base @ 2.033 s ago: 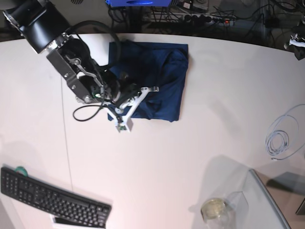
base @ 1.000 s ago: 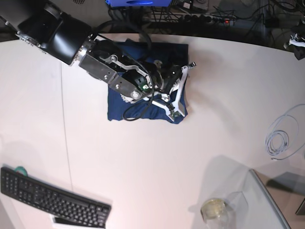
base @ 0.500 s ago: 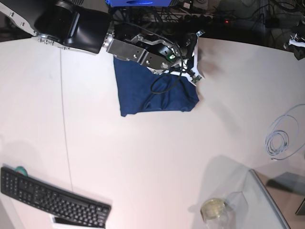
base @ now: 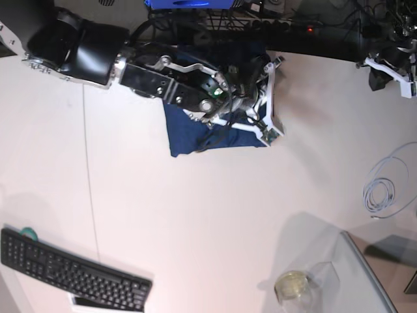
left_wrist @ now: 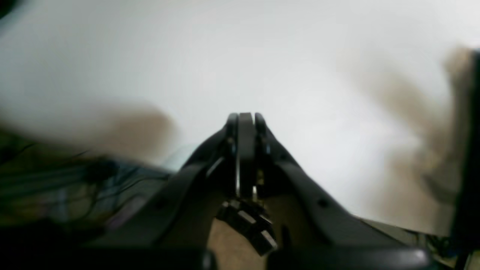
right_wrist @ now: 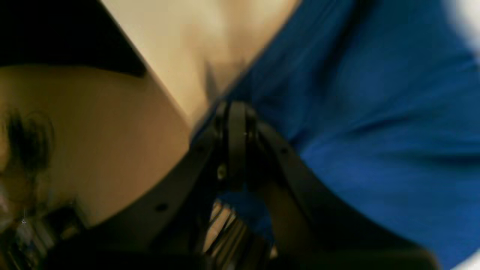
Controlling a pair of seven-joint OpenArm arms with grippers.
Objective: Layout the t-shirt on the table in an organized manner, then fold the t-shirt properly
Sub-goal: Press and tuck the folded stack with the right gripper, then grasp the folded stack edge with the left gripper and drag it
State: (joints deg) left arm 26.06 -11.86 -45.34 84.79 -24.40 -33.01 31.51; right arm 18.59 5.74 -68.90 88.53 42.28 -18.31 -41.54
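Hidden: much of the t-shirt (base: 195, 127) lies under the right arm (base: 124, 59) in the base view; its sleeves and collar cannot be made out.
Blur: both wrist views are soft; in the left one the ground is only a pale white smear with brown shadows.
Shirt: dark navy, soft, creased, bunched into a rough block near the far edge of the table (base: 215, 215), which is smooth and white with a thin dark seam.
Right gripper (right_wrist: 235, 112): black jaws pressed together at the shirt's edge; blue cloth shows beside and beneath them, but whether any is pinched between them I cannot tell.
Left gripper (left_wrist: 245, 120): jaws pressed together, nothing between them, over bare white surface.
Left arm: only a white and black part shows at the far right corner of the base view, well apart from the shirt.
Base view only: black keyboard (base: 71, 270), coiled pale cable (base: 384, 189), glass jar (base: 293, 287) beside a clear panel.
Right wrist view only: the weave's bright blue sheen and the table's edge beside it.
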